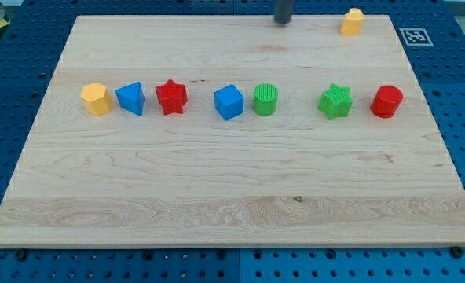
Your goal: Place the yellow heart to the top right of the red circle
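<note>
The yellow heart (352,21) sits near the board's top right corner. The red circle (387,101) stands at the right end of a row of blocks, below and slightly right of the heart. My tip (283,23) is at the board's top edge, to the left of the yellow heart with a clear gap between them. Only the rod's lower end shows in the view.
The row across the board runs from the view's left: yellow hexagon (96,98), blue triangle (130,98), red star (171,96), blue cube (228,101), green circle (265,100), green star (335,101). The wooden board (232,196) lies on a blue pegboard table.
</note>
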Controlling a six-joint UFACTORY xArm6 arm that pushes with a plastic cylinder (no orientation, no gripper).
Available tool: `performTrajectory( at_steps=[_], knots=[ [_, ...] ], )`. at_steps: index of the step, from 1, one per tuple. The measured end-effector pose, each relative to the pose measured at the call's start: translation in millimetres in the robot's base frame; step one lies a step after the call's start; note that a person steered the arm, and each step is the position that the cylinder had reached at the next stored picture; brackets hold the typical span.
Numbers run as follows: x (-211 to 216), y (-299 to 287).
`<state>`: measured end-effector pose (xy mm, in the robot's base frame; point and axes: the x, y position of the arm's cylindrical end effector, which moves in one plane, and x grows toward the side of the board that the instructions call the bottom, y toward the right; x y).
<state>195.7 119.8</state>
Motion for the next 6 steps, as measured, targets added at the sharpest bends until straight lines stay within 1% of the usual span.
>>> performTrajectory(
  at_steps=[1, 2, 5, 6],
  knots=[
    [-1.2, 23.2],
    [-1.2, 33.8],
    [-1.4, 105.9],
    [5.2, 113.0]
  ],
)
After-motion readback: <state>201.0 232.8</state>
